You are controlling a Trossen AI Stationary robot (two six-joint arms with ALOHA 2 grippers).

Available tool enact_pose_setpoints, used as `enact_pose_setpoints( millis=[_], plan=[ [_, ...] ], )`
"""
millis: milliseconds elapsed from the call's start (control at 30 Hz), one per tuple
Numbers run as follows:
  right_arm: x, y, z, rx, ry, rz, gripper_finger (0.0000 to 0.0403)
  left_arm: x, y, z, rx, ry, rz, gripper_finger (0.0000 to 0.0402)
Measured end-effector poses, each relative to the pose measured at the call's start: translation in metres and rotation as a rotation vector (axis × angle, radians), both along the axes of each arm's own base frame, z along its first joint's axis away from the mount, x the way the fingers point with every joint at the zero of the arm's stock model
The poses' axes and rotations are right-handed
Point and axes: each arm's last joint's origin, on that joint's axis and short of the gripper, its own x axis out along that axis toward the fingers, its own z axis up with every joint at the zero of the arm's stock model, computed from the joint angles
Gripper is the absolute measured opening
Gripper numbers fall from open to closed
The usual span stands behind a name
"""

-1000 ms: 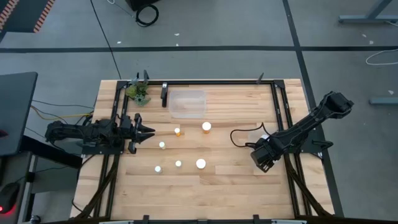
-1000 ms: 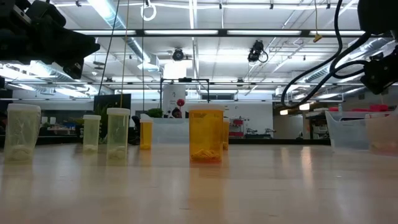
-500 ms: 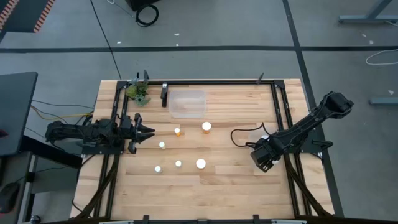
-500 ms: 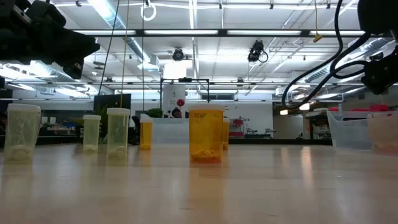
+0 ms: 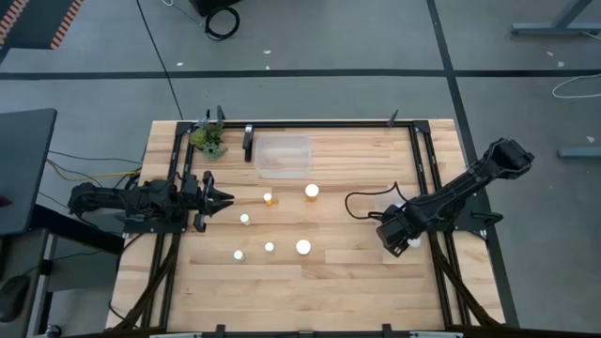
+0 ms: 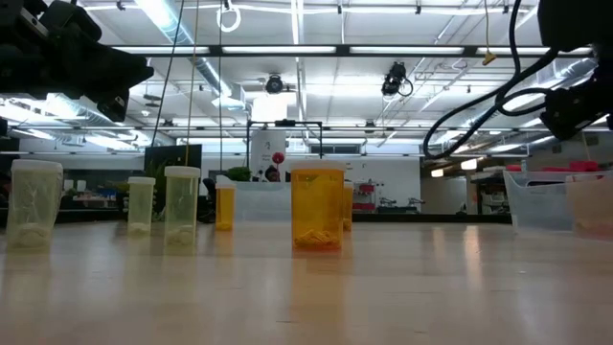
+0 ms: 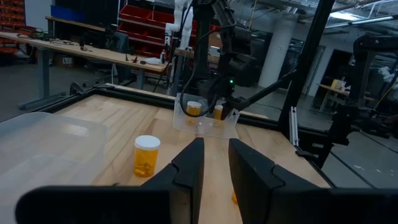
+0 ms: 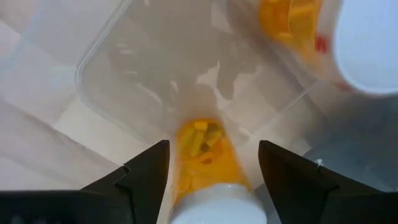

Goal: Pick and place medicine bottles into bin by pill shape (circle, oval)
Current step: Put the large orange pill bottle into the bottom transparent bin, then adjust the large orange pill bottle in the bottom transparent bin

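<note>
— Medicine bottles (image 5: 303,247): how many sorted?
— Two, by the look of it, lying in the clear bin (image 8: 112,74) at the right edge of the table (image 5: 357,291). Six left standing mid-surface, well apart from one another. Second bin (image 5: 284,158) at the far side, seemingly empty.
— And the pincers?
— Right gripper (image 5: 397,233) down over the right-hand bin, fingers spread either side of a bottle and not touching it: released. Left gripper (image 5: 228,198) parked at the left edge, slightly open on nothing.
— Surface, room?
— Pale wood planks inside a black frame, with a small plant (image 5: 208,141) at a far corner. Beyond: grey floor, workshop hall, strip lights, red shelving.
</note>
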Motion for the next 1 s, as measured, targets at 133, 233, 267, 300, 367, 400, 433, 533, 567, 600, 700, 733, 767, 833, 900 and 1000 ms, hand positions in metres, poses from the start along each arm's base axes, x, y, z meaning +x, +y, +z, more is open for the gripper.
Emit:
enact_pose_setpoints(
  millis=[133,233,267,300,367,400,433,533,567,600,700,733,767,833,900,1000],
  plan=[
    [0.003,-0.006,0.000,-0.010,-0.012,0.014,0.0253,0.000,0.000,0.000,0.000,0.000,0.000,0.0087],
    [0.006,-0.011,0.000,-0.028,-0.027,0.022,0.0253,0.000,0.000,0.000,0.001,0.000,0.000,0.0089],
    [0.006,-0.013,0.000,-0.034,-0.030,0.025,0.0253,0.000,0.000,0.000,0.000,0.000,0.000,0.0089],
    [0.007,-0.014,0.000,-0.035,-0.036,0.024,0.0253,0.000,0.000,0.000,0.000,0.000,0.000,0.0088],
    [0.011,-0.016,0.000,-0.027,-0.057,0.019,0.0253,0.000,0.000,0.000,0.000,0.000,0.000,0.0085],
    [0.012,-0.017,0.000,-0.021,-0.072,0.017,0.0253,0.000,0.000,0.000,0.000,0.000,0.000,0.0083],
    [0.014,-0.018,-0.001,-0.017,-0.089,0.018,0.0253,0.000,0.000,0.000,0.000,0.000,0.000,0.0082],
    [0.020,-0.019,-0.001,-0.028,-0.143,0.028,0.0253,0.000,0.000,0.000,0.000,0.000,0.000,0.0080],
    [0.021,-0.020,-0.001,-0.036,-0.152,0.029,0.0253,0.000,0.000,0.000,0.000,0.000,0.000,0.0081],
    [0.021,-0.021,-0.001,-0.041,-0.156,0.025,0.0253,0.000,0.000,0.000,0.000,0.000,0.000,0.0082],
    [0.023,-0.022,-0.001,-0.039,-0.172,0.013,0.0253,0.000,0.000,0.000,0.000,0.000,0.000,0.0086],
    [0.024,-0.023,0.000,-0.039,-0.181,0.009,0.0253,0.000,0.000,0.000,0.000,0.000,0.000,0.0087],
    [0.025,-0.023,0.000,-0.039,-0.191,0.005,0.0253,0.000,0.000,0.000,0.000,0.000,0.000,0.0089],
    [0.027,-0.025,0.000,-0.057,-0.204,-0.003,0.0253,0.000,0.000,0.000,0.001,0.000,0.000,0.0090],
    [0.028,-0.028,0.000,-0.081,-0.213,-0.015,0.0253,0.000,0.000,0.000,0.000,0.000,0.000,0.0091],
    [0.028,-0.033,0.000,-0.105,-0.210,-0.035,0.0253,0.000,0.000,0.000,0.000,0.000,0.001,0.0089]
  ],
)
